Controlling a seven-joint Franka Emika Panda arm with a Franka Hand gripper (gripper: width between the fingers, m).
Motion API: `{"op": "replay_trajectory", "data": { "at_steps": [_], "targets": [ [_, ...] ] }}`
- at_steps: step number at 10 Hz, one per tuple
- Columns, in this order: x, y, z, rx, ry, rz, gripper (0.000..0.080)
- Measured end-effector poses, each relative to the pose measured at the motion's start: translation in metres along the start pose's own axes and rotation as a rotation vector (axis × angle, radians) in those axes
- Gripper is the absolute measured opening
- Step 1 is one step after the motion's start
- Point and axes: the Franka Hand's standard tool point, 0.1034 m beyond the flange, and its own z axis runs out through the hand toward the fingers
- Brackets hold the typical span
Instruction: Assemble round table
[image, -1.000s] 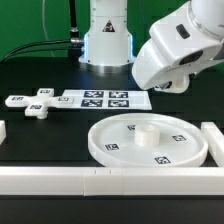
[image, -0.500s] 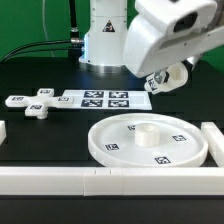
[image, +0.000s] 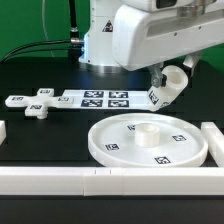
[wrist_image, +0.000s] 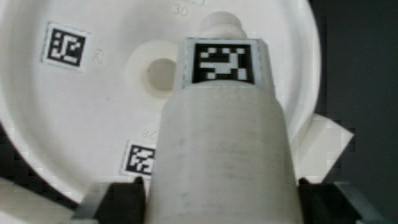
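leg (wrist_image: 222, 140) partly hides disc (wrist_image: 80, 110), arm (image: 150, 35) cropped

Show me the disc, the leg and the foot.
disc (image: 105, 133), exterior view, bare flat face beside the hub.
leg (wrist_image: 222, 150), wrist view, its rounded side.
foot (image: 37, 104), exterior view, middle of the cross.

One round disc (image: 148, 140), one thick leg (image: 166, 86), one cross-shaped foot (image: 38, 104), one marker board (image: 100, 99) and one robot arm (image: 150, 35) are showing.
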Motion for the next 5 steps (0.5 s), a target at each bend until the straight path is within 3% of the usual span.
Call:
{"op": "replay_trajectory", "data": {
  "at_steps": [2, 5],
  "targets": [
    [-0.002, 0.012, -0.012, -0.028, 0.110, 0.034, 0.0409],
    [-0.003, 0.029, -0.017, -0.107, 0.286, 0.042, 0.0409]
  ]
}}
